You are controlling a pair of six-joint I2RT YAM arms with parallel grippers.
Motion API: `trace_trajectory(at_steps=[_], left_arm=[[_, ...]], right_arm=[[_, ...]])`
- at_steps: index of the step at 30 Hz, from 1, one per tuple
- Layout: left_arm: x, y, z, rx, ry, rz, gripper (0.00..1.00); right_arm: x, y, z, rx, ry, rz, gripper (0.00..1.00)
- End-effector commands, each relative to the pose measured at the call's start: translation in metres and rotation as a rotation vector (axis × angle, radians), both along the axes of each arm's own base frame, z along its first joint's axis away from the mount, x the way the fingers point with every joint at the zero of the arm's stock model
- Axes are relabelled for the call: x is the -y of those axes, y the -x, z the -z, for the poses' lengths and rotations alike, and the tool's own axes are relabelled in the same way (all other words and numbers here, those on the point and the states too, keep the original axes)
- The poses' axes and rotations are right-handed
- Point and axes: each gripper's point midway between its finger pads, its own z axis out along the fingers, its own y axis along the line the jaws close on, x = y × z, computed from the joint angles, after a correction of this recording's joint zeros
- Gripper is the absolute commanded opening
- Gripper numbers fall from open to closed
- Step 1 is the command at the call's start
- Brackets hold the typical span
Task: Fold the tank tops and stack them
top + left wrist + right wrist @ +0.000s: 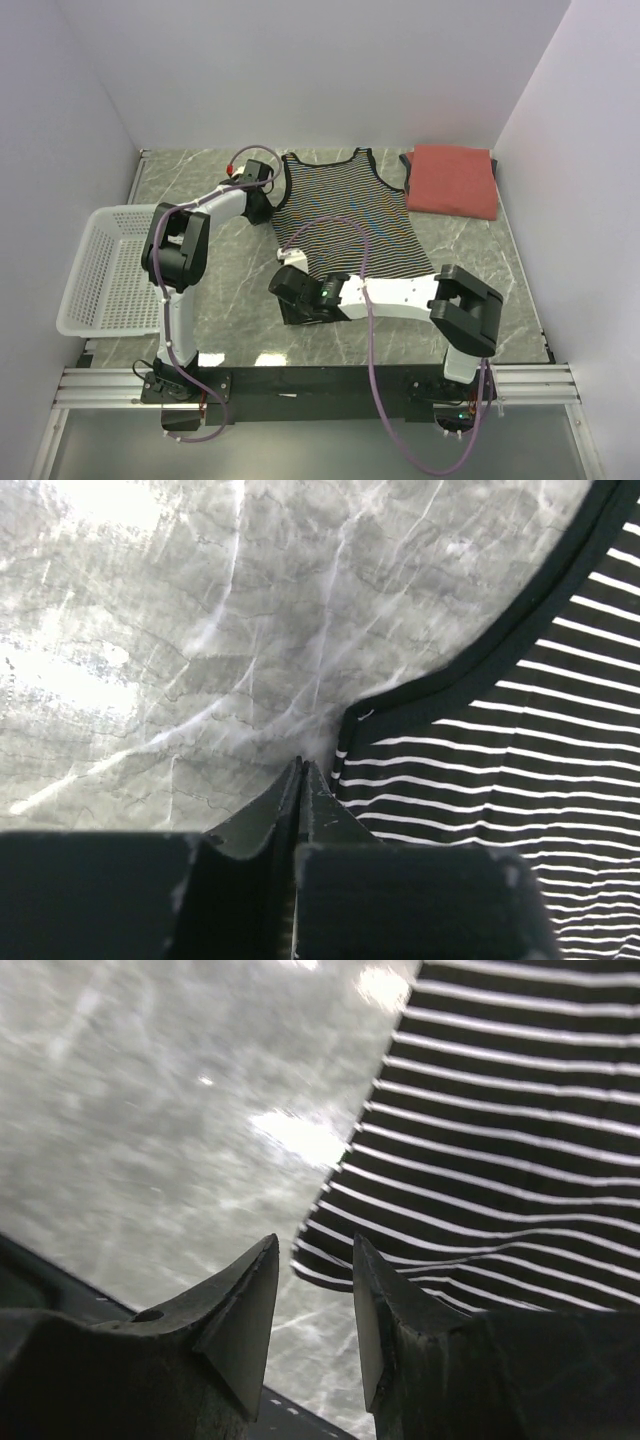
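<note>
The black-and-white striped tank top lies flat in the middle of the table, straps toward the back wall. A rust-red tank top lies folded at the back right. My left gripper sits at the striped top's left armhole. In the left wrist view it is shut, its tips meeting just left of the dark-trimmed edge of the striped top, with no cloth seen between them. My right gripper is at the hem's left corner. In the right wrist view it is open, the corner of the striped top just beyond the gap.
A white mesh basket hangs over the table's left edge, beside the left arm. White walls close in the back and both sides. Grey marble tabletop shows between the arms and left of the striped top.
</note>
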Motion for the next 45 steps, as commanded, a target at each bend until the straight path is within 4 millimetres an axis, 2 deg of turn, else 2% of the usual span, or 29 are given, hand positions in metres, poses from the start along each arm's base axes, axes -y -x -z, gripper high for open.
trace_trajectory(at_steps=[1,4,11,15,18,19,20,21,22,25,28,36,38,42,45], left_arm=[[-0.007,0.004,0.009,-0.032,-0.054,0.013,0.05],[-0.007,0.002,0.009,-0.034,-0.059,0.014,0.01],[-0.007,-0.005,0.002,-0.021,-0.06,0.019,0.01],[-0.004,-0.01,-0.011,0.003,-0.033,0.029,0.01],[-0.002,-0.009,-0.027,0.036,-0.01,0.035,0.11],[-0.001,-0.008,-0.035,0.051,0.005,0.038,0.21],[0.0,-0.006,-0.038,0.054,0.013,0.043,0.26],[0.001,-0.002,-0.037,0.052,0.021,0.045,0.3],[0.004,0.0,-0.044,0.063,0.045,0.051,0.37],[0.008,0.008,-0.046,0.076,0.085,0.059,0.46],[0.011,0.014,-0.04,0.072,0.113,0.069,0.48],[0.015,0.016,-0.035,0.08,0.138,0.066,0.41],[0.011,0.016,-0.023,0.044,0.106,0.063,0.4],[0.011,0.004,-0.017,0.044,0.083,0.06,0.38],[0.008,0.001,-0.005,0.019,0.059,0.048,0.32]], right_arm=[[-0.001,-0.004,-0.004,0.048,0.044,0.01,0.43],[-0.001,-0.002,0.004,0.049,0.075,-0.001,0.44],[-0.006,0.011,0.027,0.003,0.101,-0.046,0.45],[-0.009,0.016,0.039,-0.019,0.113,-0.07,0.45],[-0.009,0.018,0.045,-0.034,0.119,-0.077,0.4],[-0.008,0.017,0.045,-0.033,0.117,-0.074,0.28],[-0.004,0.018,0.047,-0.036,0.115,-0.071,0.22],[-0.005,0.017,0.039,-0.03,0.085,-0.069,0.17],[-0.004,0.017,0.039,-0.032,0.06,-0.069,0.1],[-0.007,0.018,0.02,-0.057,-0.035,-0.079,0.01],[-0.008,0.016,0.009,-0.066,-0.082,-0.088,0.0],[-0.005,0.012,0.006,-0.083,-0.105,-0.082,0.0],[-0.006,0.013,0.005,-0.089,-0.112,-0.082,0.0],[-0.009,0.014,-0.001,-0.097,-0.138,-0.085,0.0],[-0.008,0.013,-0.006,-0.091,-0.144,-0.082,0.0]])
